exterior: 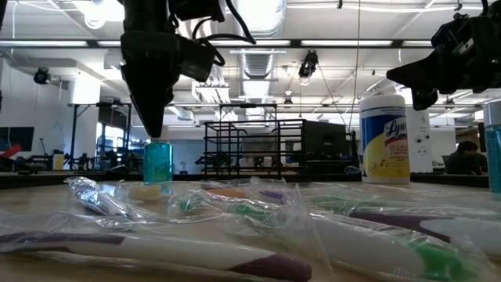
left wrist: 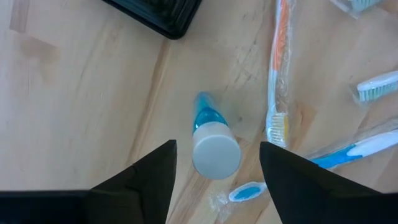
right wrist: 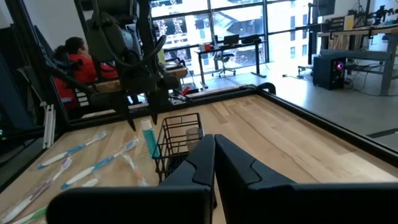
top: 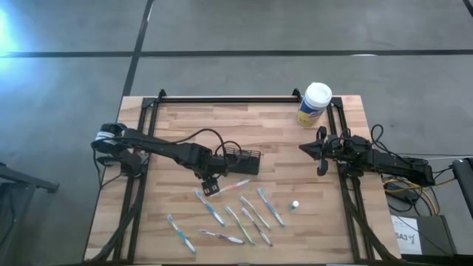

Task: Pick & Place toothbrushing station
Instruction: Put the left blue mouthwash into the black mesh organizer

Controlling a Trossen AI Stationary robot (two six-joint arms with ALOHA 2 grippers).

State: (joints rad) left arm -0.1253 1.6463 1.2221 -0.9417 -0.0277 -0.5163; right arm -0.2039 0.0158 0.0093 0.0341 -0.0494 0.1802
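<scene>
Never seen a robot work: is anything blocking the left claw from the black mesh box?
Nothing visible. The open left gripper hangs over a small blue tube beside the black mesh box; only bare wood lies between them. The right gripper waits, shut, at the table's right side.

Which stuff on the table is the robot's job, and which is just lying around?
For the job:
- black mesh holder box
- left gripper, open above the blue tube
- toothbrushes
- other small blue tube with a white cap

Just lying about:
- yellow-labelled wipes canister
- right gripper, shut, waiting at the table's right edge
</scene>
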